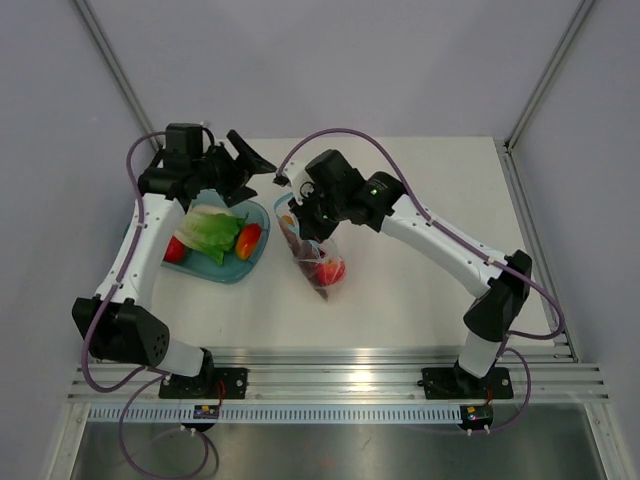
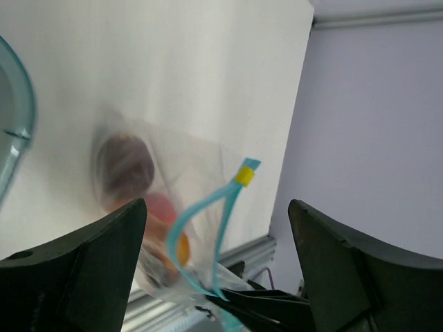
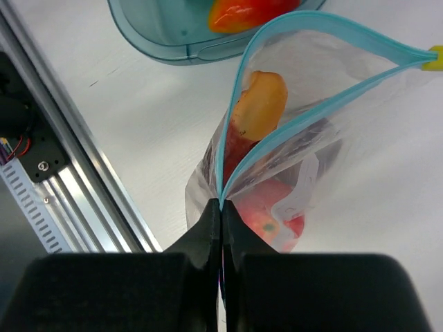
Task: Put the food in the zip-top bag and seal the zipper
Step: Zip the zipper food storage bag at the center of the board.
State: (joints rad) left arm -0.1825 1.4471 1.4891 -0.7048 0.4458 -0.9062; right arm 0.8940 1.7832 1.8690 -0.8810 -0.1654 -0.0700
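Observation:
The clear zip-top bag (image 1: 318, 262) hangs upright over the table with its mouth open. My right gripper (image 1: 297, 222) is shut on one end of the teal zipper (image 3: 325, 114), pinching it at the fingertips (image 3: 221, 205). Inside the bag are an orange piece (image 3: 259, 104), a red round piece (image 3: 270, 214) and a dark purple piece (image 2: 124, 166). A yellow slider (image 3: 435, 59) sits at the zipper's far end. My left gripper (image 1: 255, 172) is open and empty, apart from the bag. In its wrist view the bag (image 2: 173, 207) shows between its spread fingers (image 2: 218, 207).
A teal translucent bowl (image 1: 255, 255) stands left of the bag with green lettuce (image 1: 208, 232), an orange-red pepper (image 1: 248, 240) and a red piece (image 1: 173, 250). The bowl's rim shows in the right wrist view (image 3: 159, 41). A metal rail (image 1: 350, 370) runs along the near edge.

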